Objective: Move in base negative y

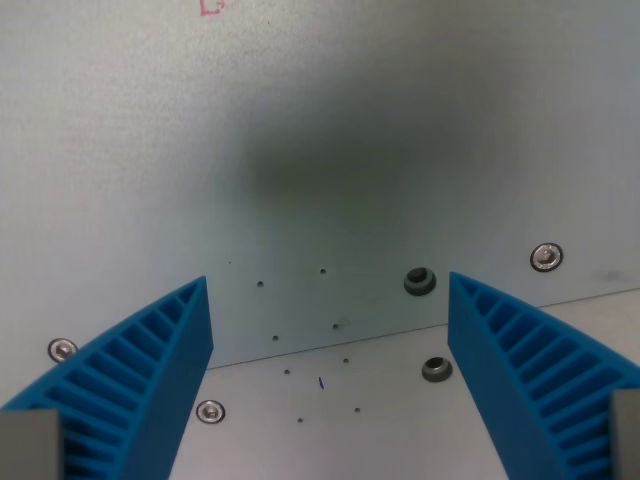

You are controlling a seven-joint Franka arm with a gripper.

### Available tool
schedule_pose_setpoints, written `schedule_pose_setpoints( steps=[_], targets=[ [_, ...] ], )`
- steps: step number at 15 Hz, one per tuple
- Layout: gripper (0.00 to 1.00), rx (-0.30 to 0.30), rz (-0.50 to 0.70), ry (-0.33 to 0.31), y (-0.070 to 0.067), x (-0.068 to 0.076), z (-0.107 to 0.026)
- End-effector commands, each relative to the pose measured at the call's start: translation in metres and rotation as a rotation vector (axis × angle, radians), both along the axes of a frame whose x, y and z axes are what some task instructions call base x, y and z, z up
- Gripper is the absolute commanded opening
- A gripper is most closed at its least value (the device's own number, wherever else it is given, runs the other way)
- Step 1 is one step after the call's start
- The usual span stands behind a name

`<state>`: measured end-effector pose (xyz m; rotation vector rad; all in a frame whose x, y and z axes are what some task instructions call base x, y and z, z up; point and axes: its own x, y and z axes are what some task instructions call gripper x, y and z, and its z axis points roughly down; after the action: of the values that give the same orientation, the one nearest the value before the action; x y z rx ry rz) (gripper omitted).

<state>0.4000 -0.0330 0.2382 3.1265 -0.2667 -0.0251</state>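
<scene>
Pale grey metal panel (pixel 330 120) fills the view, w/ a seam running between the jaws, screws (pixel 546 257) beyond the right jaw, small drilled holes and two dark bushings (pixel 420 281) just inside it. Gripper (pixel 330 350) has its blue ribbed fingers (pixel 150 370) spread wide, holding nothing. No task object to grasp: it's a pure translation, so judged nothing to handle, no grip pt needed.

Two blue ribbed fingers (pixel 140 370), wedge-shaped, seemingly grey mounts at the base
</scene>
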Motion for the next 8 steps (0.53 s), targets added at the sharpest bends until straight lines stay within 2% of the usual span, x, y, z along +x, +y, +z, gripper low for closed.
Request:
schedule_pose_setpoints(
  steps=[1, 8],
  targets=[
    [1.0, 0.0, 0.0, -0.006, -0.005, 0.001, 0.002],
    [1.0, 0.0, 0.0, -0.006, -0.042, 0.007, 0.002]
  ],
)
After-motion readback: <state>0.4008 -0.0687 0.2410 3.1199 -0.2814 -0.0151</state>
